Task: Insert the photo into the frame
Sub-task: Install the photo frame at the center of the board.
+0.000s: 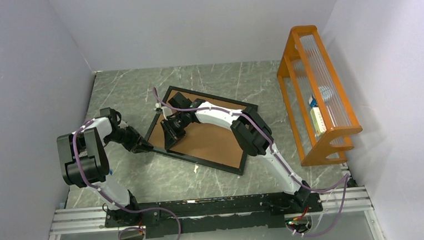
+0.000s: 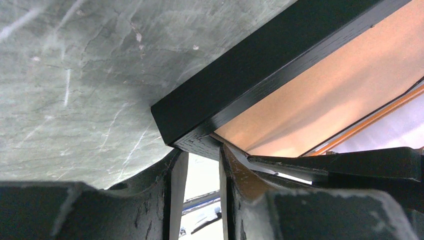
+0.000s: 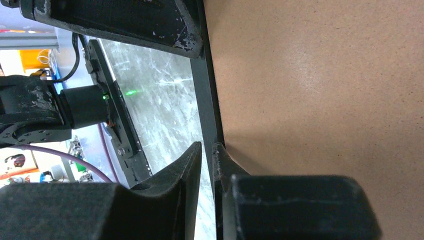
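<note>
The black frame (image 1: 212, 164) lies tilted on the marble table with a brown backing board (image 1: 214, 139) filling its opening. The photo is hidden from every view. My left gripper (image 1: 145, 147) is at the frame's near left corner. In the left wrist view that corner (image 2: 250, 75) sits between the fingertips, and the left gripper (image 2: 200, 157) is shut on it. My right gripper (image 1: 172, 138) hovers low over the frame's left side. In the right wrist view the gripper (image 3: 206, 150) shows a narrow empty gap beside the black rail (image 3: 205, 85) and the board (image 3: 325, 90).
An orange wooden rack (image 1: 319, 96) stands along the right wall, holding a small box. The arms' mounting rail (image 1: 204, 209) runs along the near edge. Grey walls close in on the left, back and right.
</note>
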{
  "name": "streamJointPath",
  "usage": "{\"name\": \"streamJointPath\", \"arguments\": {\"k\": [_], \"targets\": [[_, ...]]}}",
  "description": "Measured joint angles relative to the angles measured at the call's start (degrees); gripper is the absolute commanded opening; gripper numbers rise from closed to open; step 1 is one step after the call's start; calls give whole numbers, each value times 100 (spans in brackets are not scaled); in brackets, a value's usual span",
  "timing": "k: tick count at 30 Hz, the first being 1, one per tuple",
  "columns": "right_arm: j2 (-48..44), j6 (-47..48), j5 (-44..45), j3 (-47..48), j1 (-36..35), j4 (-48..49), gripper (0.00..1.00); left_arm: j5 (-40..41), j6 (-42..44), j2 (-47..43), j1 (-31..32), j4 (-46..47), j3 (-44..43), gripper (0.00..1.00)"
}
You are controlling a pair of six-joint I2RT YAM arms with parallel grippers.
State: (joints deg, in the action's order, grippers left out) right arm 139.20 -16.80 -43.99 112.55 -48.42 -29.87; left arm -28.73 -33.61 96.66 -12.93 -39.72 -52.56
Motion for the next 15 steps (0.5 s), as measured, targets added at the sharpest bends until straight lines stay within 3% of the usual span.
{"name": "streamJointPath", "arguments": {"k": [15], "targets": [[-2,-291,328,-87,4,68,21,2,0,0,7,0,0,33]]}}
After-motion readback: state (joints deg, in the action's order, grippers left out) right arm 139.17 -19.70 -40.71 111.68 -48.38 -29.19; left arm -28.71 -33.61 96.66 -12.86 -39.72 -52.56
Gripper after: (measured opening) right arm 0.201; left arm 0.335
